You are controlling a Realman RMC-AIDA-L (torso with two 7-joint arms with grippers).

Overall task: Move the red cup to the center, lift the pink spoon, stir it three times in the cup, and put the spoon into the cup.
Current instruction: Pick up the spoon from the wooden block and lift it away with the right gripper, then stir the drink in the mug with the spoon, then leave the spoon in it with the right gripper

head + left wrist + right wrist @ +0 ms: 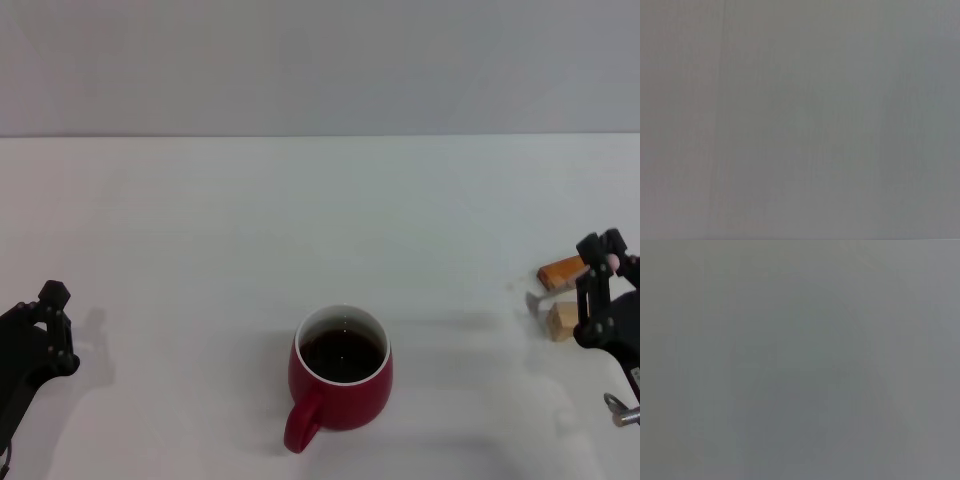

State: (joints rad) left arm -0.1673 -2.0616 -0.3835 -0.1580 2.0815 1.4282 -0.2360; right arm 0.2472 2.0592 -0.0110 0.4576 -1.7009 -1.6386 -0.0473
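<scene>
Right at the pink spoon (537, 300), the right pincer (600, 285) (grip unclear) sits beside 2 blocks (562, 296).

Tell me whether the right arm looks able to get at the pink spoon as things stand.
Yes, it is already right at it, though whether it grips it is unclear. The right end effector hangs right at the two wooden blocks by the table's right edge, where the pink spoon shows as a grey bowl and a pink handle at the fingers. Nothing stands between them; the red cup sits well clear.

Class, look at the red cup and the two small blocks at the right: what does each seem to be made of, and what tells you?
Red cup: probably glazed ceramic; thick white rim, smooth dark-red wall. Blocks: probably bare wood; matt tan and orange-brown faces, though partly hidden by the right claw.
</scene>
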